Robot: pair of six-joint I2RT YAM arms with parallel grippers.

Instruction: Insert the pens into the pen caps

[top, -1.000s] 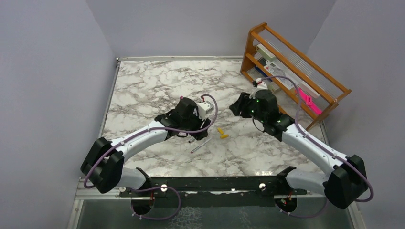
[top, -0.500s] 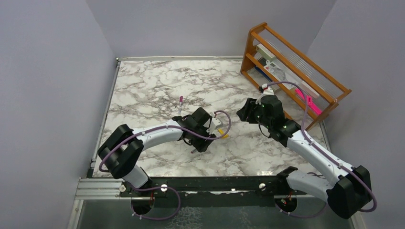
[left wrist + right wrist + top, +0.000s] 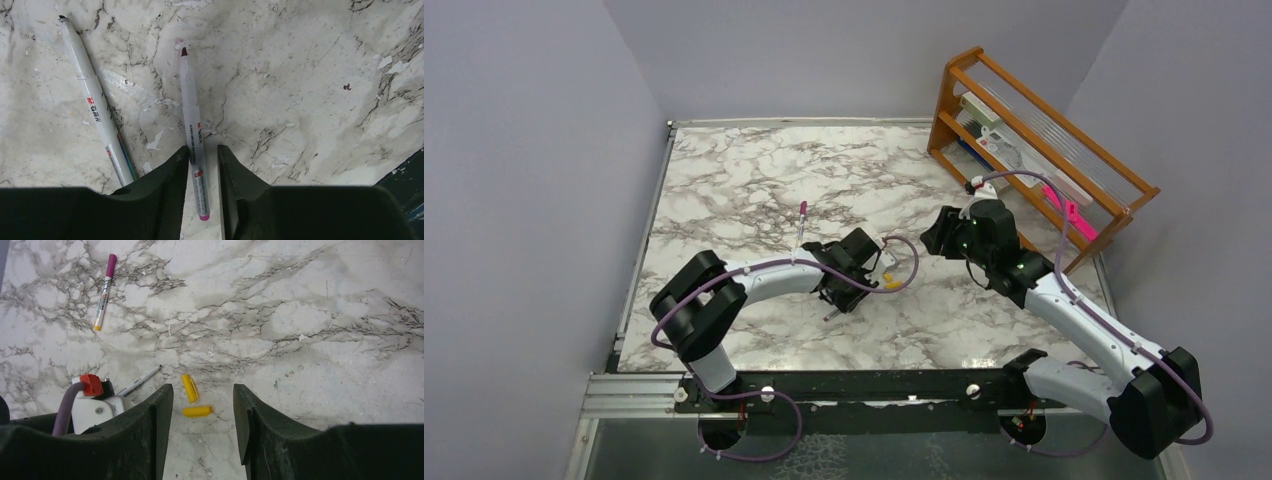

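Observation:
In the left wrist view a silver-grey pen [image 3: 192, 135] with a dark red tip and a magenta end lies on the marble between the fingers of my left gripper [image 3: 203, 152]. The left finger touches it; a small gap shows at the right finger. A second pen [image 3: 95, 105] with a black tip lies to its left. My right gripper [image 3: 202, 387] hangs open above two yellow pen caps [image 3: 189, 388] [image 3: 197, 411]. A third pen [image 3: 104, 292] lies farther off, wearing a magenta cap [image 3: 111, 260]. From above, the left gripper [image 3: 842, 292] is low at the table's middle.
A wooden rack [image 3: 1044, 150] stands at the back right with a flat bright-pink object [image 3: 1069, 212] on it. Grey walls close in the left, back and right sides. A black rail [image 3: 874, 385] runs along the near edge by the arm bases.
My left arm came down and nearer, uncovering the capped pen, and its jaws narrowed round the red-tipped pen. The right arm shifted slightly right, then held still.

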